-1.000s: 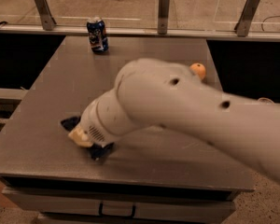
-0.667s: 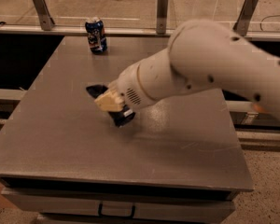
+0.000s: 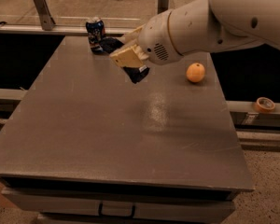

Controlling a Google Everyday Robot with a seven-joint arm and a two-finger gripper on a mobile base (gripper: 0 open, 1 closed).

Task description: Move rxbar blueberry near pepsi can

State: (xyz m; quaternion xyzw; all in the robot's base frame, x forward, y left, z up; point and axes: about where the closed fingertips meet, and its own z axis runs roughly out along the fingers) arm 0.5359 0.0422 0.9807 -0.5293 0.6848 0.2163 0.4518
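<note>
The pepsi can (image 3: 95,31) stands upright at the far left of the grey table (image 3: 107,134), blue with a silver top. My gripper (image 3: 124,57) hangs above the table just right of the can and is shut on the rxbar blueberry (image 3: 136,73). The dark navy wrapper sticks out on both sides of the tan fingers (image 3: 126,56): one end points toward the can, the other hangs down to the right. The bar is off the table surface. The white arm reaches in from the upper right.
A round orange fruit (image 3: 195,72) lies on the table's right side, behind the arm's reach. A roll of tape (image 3: 264,104) sits on a ledge beyond the right edge. A metal rail runs along the far edge behind the can.
The gripper has carried the rxbar from the near left of the table up and back toward the far edge, ending close beside the pepsi can.
</note>
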